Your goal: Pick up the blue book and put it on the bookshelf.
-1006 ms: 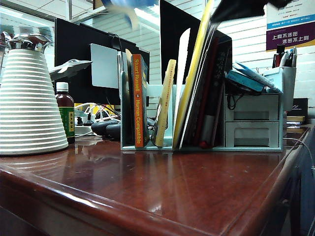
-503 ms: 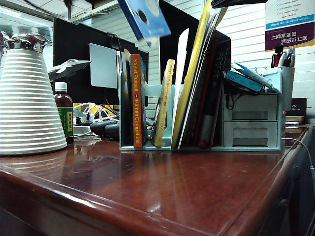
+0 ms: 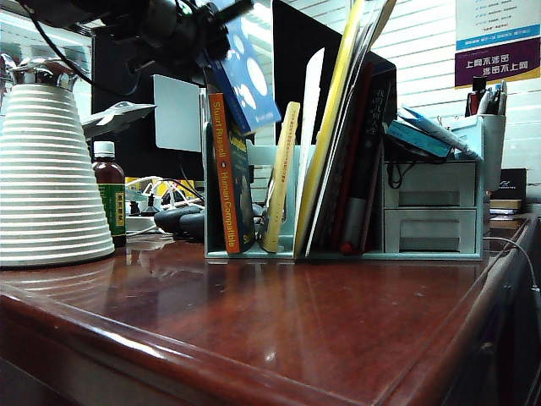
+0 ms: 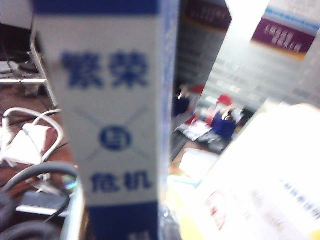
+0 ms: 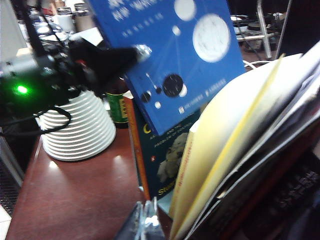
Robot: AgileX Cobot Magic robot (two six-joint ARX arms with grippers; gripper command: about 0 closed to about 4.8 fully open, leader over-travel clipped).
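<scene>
The blue book, bright blue with white circles, hangs tilted above the mint-green bookshelf. Its lower corner dips between the orange-spined book and a thin yellow book. My left gripper reaches in from the upper left, shut on the book's upper edge. In the left wrist view the book's spine, with its white band and blue characters, fills the middle and hides the jaws. The right wrist view shows the book's cover and the black left gripper on it. My right gripper is shut and empty, close in front of the rack.
A white ribbed jug and a brown bottle stand left of the rack. Leaning yellow books and papers fill its right slots. A grey two-drawer unit adjoins it. Dark monitors stand behind.
My left arm has come down into view with the blue book, from the top edge to just above the rack. The orange-spined book now leans further left.
</scene>
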